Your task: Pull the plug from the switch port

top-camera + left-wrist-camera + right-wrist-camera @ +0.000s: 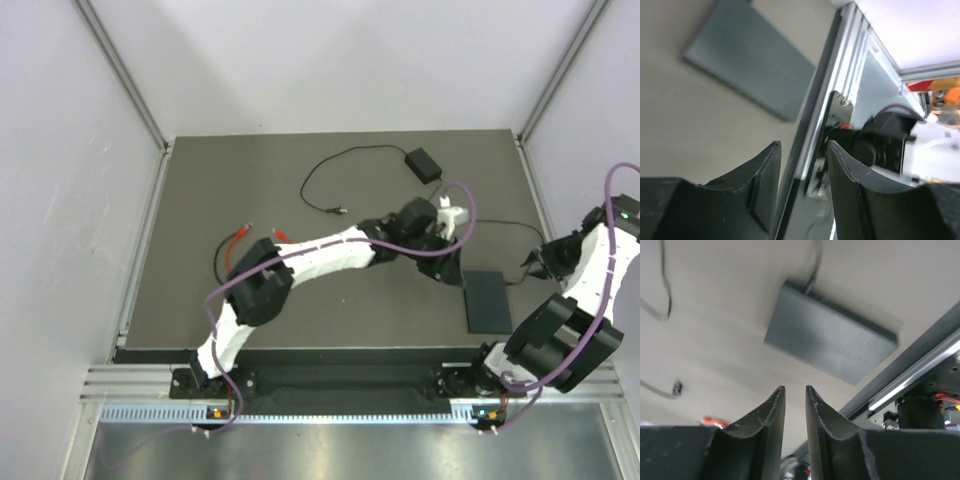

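The flat black switch box (488,300) lies near the table's front right. It also shows in the left wrist view (755,60) and the right wrist view (830,340). A thin black cable (813,270) is plugged into the box's right edge; the plug (808,286) sits in the port. In the top view this cable (520,274) leaves the box's far right corner. My left gripper (442,250) hovers just beyond the box's far left, open and empty (804,150). My right gripper (538,265) is to the right of the box near the cable, jaws narrowly apart and empty (795,392).
A small black power brick (422,163) with a thin cord lies at the back. A loose cord end (340,210) and red-tipped leads (245,232) lie left of centre. The table's front rail (840,100) and the right arm's base (885,140) are close to the box.
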Controlling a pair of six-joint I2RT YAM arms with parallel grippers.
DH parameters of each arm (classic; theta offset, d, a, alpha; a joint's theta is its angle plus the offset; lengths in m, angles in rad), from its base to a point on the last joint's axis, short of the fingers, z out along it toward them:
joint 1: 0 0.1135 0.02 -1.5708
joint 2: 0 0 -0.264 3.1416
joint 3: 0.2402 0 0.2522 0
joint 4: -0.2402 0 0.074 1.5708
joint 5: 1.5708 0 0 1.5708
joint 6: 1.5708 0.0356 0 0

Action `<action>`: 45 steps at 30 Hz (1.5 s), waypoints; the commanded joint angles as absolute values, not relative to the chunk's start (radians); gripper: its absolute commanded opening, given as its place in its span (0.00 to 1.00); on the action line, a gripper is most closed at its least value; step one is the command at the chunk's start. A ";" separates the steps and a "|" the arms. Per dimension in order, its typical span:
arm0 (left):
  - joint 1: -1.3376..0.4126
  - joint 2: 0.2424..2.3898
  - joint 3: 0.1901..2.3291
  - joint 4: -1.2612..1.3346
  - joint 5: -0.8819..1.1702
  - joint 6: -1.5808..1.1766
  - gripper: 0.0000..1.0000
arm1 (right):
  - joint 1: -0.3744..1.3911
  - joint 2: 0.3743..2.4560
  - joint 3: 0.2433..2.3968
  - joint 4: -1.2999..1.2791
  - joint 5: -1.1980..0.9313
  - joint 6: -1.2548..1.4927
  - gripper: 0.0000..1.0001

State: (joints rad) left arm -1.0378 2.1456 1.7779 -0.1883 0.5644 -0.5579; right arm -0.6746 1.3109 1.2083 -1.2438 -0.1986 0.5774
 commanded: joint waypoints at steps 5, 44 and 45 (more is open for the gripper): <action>-1.120 2.324 1.991 -0.057 0.450 -0.609 0.48 | -0.827 1.434 1.308 -1.235 -0.097 0.578 0.25; -1.200 2.556 2.069 -0.206 0.183 -0.693 0.38 | -0.514 1.394 1.042 -0.942 0.186 0.701 0.39; -1.200 2.554 2.057 -0.204 0.184 -0.709 0.38 | -0.511 1.388 1.037 -0.925 0.201 0.709 0.39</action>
State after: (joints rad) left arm -1.1992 2.5484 2.1124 -0.1112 0.2230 -0.7113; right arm -0.5323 1.4380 1.0470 -0.9936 0.1368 0.6525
